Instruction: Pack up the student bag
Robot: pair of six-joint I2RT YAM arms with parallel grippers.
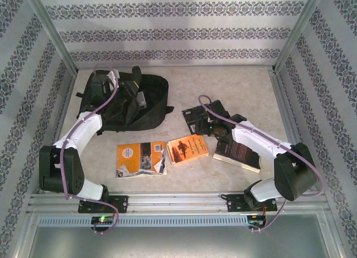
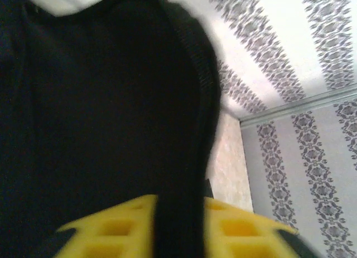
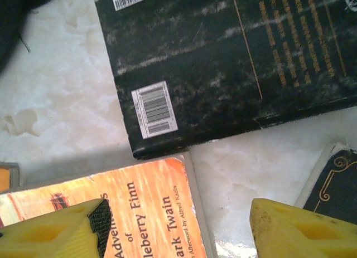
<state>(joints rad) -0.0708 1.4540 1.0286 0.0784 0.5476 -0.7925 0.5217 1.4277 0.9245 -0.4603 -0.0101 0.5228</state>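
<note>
Student bag (image 1: 150,107) is laid flat at the far left of the surface (image 1: 240,85); a strap (image 2: 187,157) is run between the fingers of the left pincer (image 2: 178,233), probably so the bag can be lifted or steadied for loading; whether that pincer is clenched on the strap or released cannot be told. Right pincer (image 3: 178,235) is held released, jaws wide, above the corner of the orange book (image 3: 139,208), just beside the black book (image 3: 223,63); a book pick is judged to be lined up. Four books are seen outside the bag; packing is judged barely begun.
</note>
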